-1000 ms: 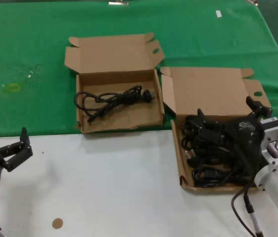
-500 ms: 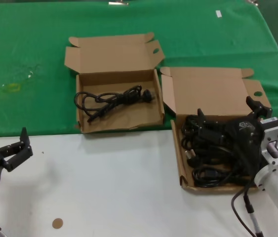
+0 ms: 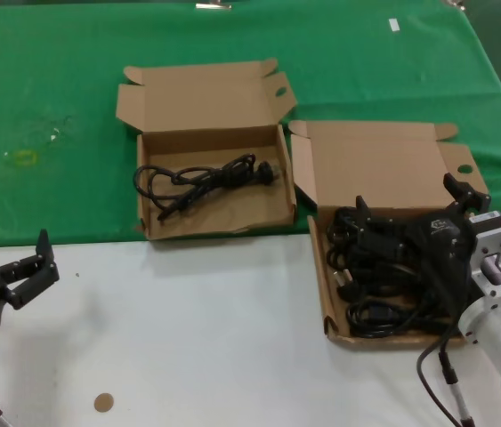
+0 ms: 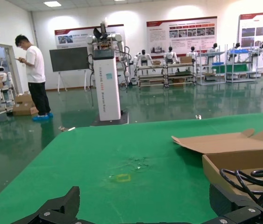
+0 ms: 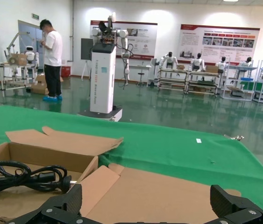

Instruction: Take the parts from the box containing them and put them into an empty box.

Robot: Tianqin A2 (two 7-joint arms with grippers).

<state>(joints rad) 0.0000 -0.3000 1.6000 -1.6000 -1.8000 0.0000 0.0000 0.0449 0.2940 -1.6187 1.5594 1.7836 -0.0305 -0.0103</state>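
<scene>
Green cloth (image 3: 72,80) over white table (image 3: 188,338); right gripper (image 3: 415,227) spread open above power cords (image 3: 383,276); left gripper (image 3: 23,267) open, idle.

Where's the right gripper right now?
In the head view, the right gripper hangs open at lower right over the cords in the right-hand box.

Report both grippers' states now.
Left gripper: open, empty, parked over the white table.
Right gripper: open, holding nothing, over the cords.
</scene>
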